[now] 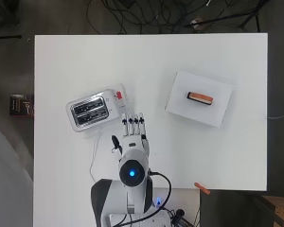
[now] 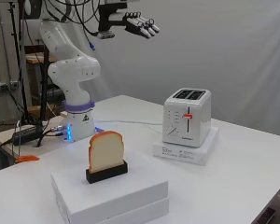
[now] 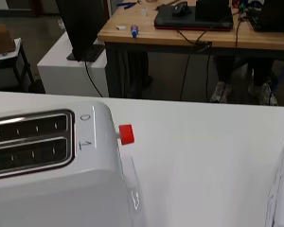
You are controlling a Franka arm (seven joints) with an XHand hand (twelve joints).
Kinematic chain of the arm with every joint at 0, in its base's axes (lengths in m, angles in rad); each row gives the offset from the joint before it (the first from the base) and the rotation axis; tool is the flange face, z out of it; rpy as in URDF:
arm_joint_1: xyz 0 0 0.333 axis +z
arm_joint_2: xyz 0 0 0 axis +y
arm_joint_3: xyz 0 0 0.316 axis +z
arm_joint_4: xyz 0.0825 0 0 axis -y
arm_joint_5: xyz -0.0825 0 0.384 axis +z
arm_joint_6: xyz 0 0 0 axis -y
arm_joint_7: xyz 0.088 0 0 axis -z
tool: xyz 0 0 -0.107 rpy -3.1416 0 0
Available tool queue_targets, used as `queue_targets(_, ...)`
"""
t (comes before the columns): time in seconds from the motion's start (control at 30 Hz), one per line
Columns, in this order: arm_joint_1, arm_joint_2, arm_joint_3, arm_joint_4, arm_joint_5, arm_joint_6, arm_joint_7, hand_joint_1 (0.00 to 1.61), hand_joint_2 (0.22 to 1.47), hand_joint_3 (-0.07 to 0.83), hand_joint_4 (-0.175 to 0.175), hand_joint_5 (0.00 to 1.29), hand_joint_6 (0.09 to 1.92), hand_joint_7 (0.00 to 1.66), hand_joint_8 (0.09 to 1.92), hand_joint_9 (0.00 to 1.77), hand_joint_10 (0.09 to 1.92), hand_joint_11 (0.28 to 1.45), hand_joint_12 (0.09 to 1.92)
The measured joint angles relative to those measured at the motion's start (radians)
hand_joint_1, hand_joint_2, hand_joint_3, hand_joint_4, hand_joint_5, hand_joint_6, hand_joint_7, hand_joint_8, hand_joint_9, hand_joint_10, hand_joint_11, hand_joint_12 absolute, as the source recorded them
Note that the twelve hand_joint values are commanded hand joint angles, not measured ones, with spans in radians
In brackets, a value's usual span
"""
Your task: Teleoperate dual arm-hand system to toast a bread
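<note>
The slice of bread (image 2: pixel 106 151) stands upright on its edge in a small black holder (image 2: pixel 107 172), on top of a flat white box (image 2: pixel 130 196). From overhead the bread (image 1: pixel 200 97) shows as a thin strip, its long axis running roughly across the table with a slight tilt, and its broad faces turned toward the near and far edges of the table (image 1: pixel 213 52). The box sits in the right half of the table as seen from overhead.

The hand (image 1: pixel 134 131) is well apart from the bread, toward the left of it in the overhead view, and held high above the table in the side view. Its fingers (image 2: pixel 144 26) are straight and slightly spread, holding nothing and pointing out over the table.

The toaster (image 1: pixel 91 110) stands just beyond and to the left of the fingertips in the overhead view, on its own low white base (image 2: pixel 186 151). Its two slots (image 3: pixel 31 142) are empty and its red lever (image 3: pixel 126 134) sits near the top of its track. A white cord (image 1: pixel 93 158) trails from the toaster toward the arm's base.
</note>
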Motion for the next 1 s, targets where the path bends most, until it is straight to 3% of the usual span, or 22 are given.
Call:
queue_targets(0.1, 0.015, -0.028, -0.004, 0.052, 0.005, -0.006, -0.027, 0.29, 1.20, 0.006, -0.064, 0.23, 0.09, 0.35, 0.09, 0.40, 0.09, 0.37, 0.09)
queue_targets(0.23, 0.007, -0.022, -0.027, 0.078, 0.000, -0.044, -0.038, 0.21, 1.24, 0.006, -0.062, 0.26, 0.09, 0.39, 0.09, 0.51, 0.09, 0.41, 0.09)
queue_targets(0.5, -0.068, 0.228, -0.134, 0.240, -0.107, -0.096, -0.093, 0.02, 1.29, 0.005, -0.046, 0.28, 0.09, 0.38, 0.09, 0.54, 0.09, 0.44, 0.09)
queue_targets(0.67, -0.124, 0.464, -0.221, 0.393, -0.131, -0.129, -0.224, 0.20, 1.11, -0.015, 0.000, 0.28, 0.09, 0.39, 0.09, 0.53, 0.09, 0.46, 0.09)
queue_targets(0.83, -0.221, 0.715, -0.313, 0.508, -0.071, -0.168, -0.331, 0.33, 1.00, -0.027, 0.032, 0.26, 0.09, 0.39, 0.09, 0.52, 0.09, 0.47, 0.09)
queue_targets(1.0, -0.069, 0.708, -0.608, 0.547, -0.154, -0.199, -0.276, 0.36, 0.93, -0.027, 0.050, 0.26, 0.09, 0.39, 0.09, 0.53, 0.09, 0.48, 0.09)
